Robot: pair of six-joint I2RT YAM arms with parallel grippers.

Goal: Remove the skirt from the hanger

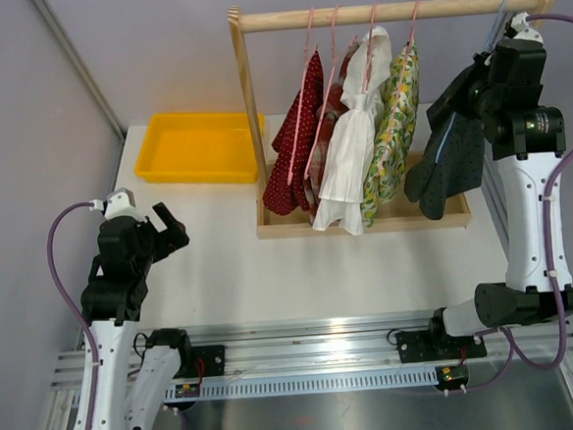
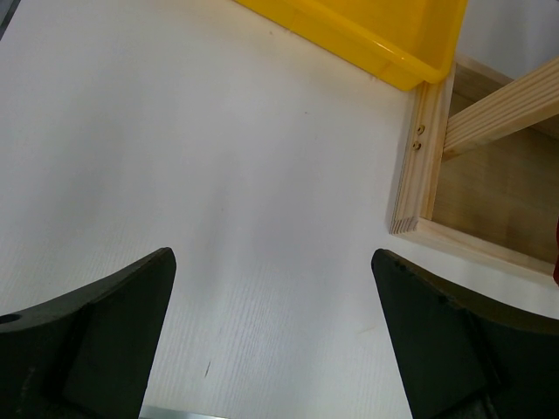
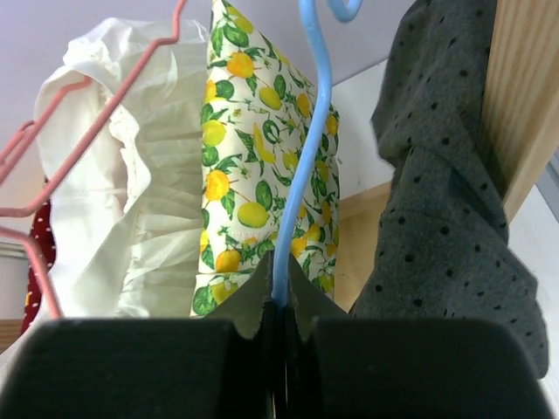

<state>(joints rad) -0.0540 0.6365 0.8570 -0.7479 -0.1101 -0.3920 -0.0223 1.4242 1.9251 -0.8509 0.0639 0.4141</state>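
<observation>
Help is far off: the black left gripper [image 2: 271,262], jaws apart, sits lower left in the top view over the white table [image 2: 218,157]. Upper right, the black right gripper [image 3: 281,284] pinches the thin blue hanger [image 3: 307,148]. That narrow hold could twist, snagging the dark grey dotted skirt [image 3: 437,227] hung there on the wooden rail [image 1: 390,11].

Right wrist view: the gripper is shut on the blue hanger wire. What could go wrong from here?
The right gripper pinches only the thin blue hanger, which could slip or twist in the jaws. The grey dotted skirt hangs close to the lemon-print garment, so lifting out may drag that neighbour. The left gripper is open and away from the skirt, so nothing steadies it.
</observation>
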